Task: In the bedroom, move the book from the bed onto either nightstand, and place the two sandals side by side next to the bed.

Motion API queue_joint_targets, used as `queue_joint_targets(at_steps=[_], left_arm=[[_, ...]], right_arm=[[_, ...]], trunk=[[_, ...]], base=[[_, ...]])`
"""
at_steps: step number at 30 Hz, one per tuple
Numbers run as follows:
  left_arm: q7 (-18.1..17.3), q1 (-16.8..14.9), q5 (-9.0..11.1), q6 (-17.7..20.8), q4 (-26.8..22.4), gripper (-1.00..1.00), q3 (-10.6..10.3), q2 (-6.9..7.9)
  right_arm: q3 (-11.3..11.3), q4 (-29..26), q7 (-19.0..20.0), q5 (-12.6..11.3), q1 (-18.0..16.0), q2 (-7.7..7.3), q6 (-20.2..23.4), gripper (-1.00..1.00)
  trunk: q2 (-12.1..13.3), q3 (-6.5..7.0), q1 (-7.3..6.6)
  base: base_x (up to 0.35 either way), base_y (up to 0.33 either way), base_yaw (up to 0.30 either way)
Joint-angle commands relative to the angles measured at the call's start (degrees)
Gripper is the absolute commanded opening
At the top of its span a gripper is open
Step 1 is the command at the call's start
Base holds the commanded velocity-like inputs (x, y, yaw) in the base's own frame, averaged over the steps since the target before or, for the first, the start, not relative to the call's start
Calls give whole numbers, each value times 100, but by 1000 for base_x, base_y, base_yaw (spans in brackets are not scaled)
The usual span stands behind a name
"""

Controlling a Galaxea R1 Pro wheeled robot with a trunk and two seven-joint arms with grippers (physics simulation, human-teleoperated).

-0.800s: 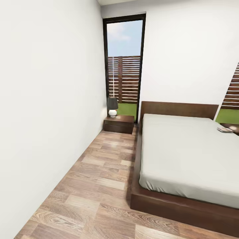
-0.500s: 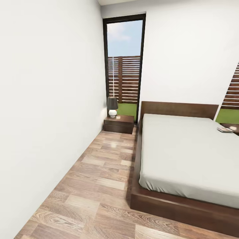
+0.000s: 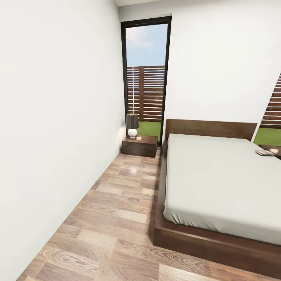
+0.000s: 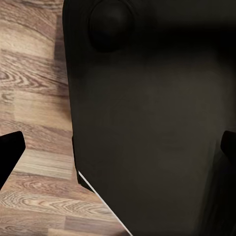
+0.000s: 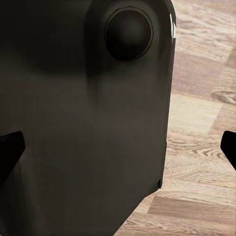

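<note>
Both our grippers, left point(image 4: 118, 145) and right point(image 5: 118, 145), spread empty over the floor point(image 3: 117, 218), we judge the book point(image 3: 264, 152) apparently still on the bed near the far nightstand point(image 3: 273, 150), sandals left.

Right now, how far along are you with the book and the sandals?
Nothing looks certainly done. A small flat item, maybe the book, lies where the bed meets the far nightstand; it appears to rest on the bed. Nothing is in hand: the left gripper and right gripper are open. Left: check the book, then pair the sandals beside the bed.
</note>
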Motion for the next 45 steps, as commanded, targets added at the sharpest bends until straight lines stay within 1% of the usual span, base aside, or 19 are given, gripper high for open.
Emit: queue_joint_targets(at_steps=[1,17,21,26,31,45], left_arm=[[1,0,-1,-1,-1,100,-2,0],[1,0,-1,-1,-1,100,-2,0],[1,-20,-1,-131,-39,100,-10,-35],[2,-31,-1,-291,-63,100,-16,-56],[2,-39,-1,-452,-73,100,-18,-64],[2,-43,6,-495,-79,100,-19,-69]], right_arm=[[1,1,-4,-2,-1,1,0,100],[-2,-1,-6,-2,-1,1,0,100],[-10,-77,-6,-6,-1,64,-4,100],[-14,-145,-6,-9,-1,113,-7,100],[-16,-173,-7,-10,-1,129,-8,100],[-16,-190,-8,-10,-1,139,-9,100]], trunk=[[-2,-3,0],[-2,-3,0],[-2,-3,0],[-2,-3,0],[-2,-3,0],[-2,-3,0]], base=[[0,0,0],[0,0,-1],[0,0,-102],[0,0,-205],[0,0,-255],[0,0,-287]])
